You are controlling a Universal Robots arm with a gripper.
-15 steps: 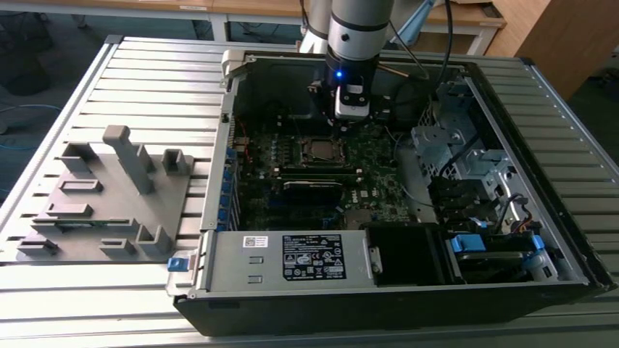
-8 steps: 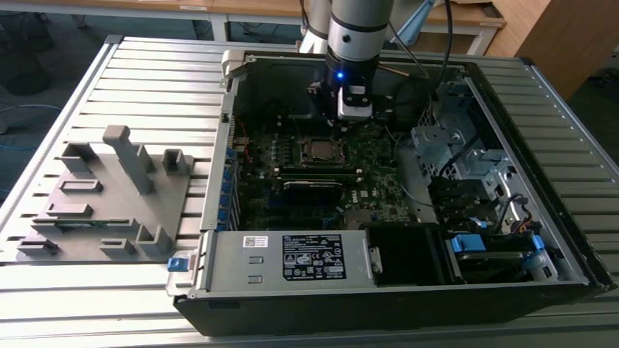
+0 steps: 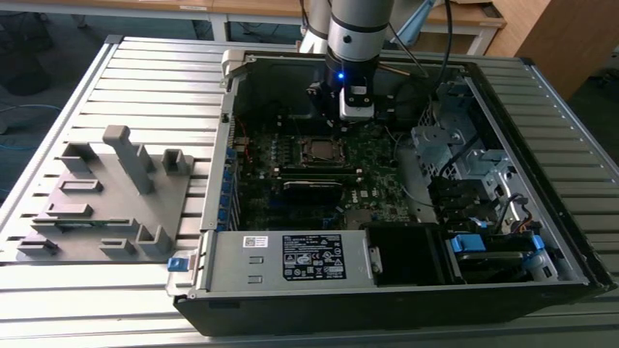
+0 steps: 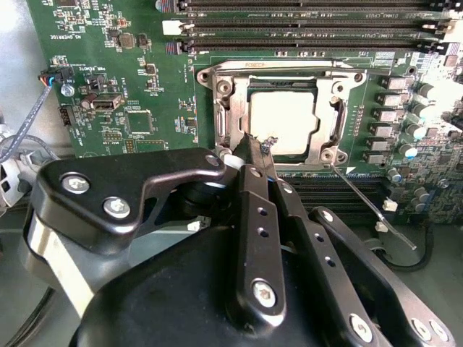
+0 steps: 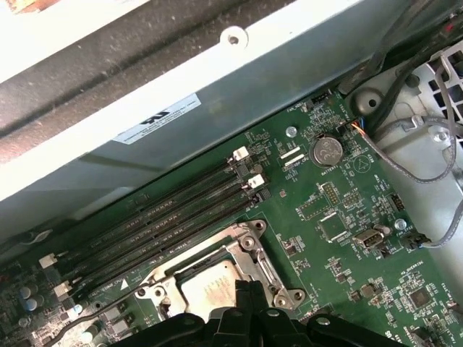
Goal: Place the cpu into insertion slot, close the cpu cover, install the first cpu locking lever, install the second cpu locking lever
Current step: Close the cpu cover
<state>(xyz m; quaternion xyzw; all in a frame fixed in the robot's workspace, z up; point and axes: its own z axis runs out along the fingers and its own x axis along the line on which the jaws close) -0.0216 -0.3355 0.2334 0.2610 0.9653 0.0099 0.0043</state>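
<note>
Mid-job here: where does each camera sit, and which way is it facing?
Exterior view: off the arm and high up, looking down into the open computer case; the arm hangs over the socket.
Second wrist view: on the wrist, looking along the closed fingers to the socket.
First wrist view: on the wrist, looking past the fingers across the memory slots toward the case wall.
Shared: both wrist views show socket, memory slots and fingers.

Cpu (image 5: pixel 206 293) in insertion slot (image 5: pixel 249 238), cpu cover (image 5: pixel 266 273) flat around it, gripper (image 5: pixel 249 288) fingers together over slot's edge, memory strips (image 5: pixel 166 224) alongside slot.
</note>
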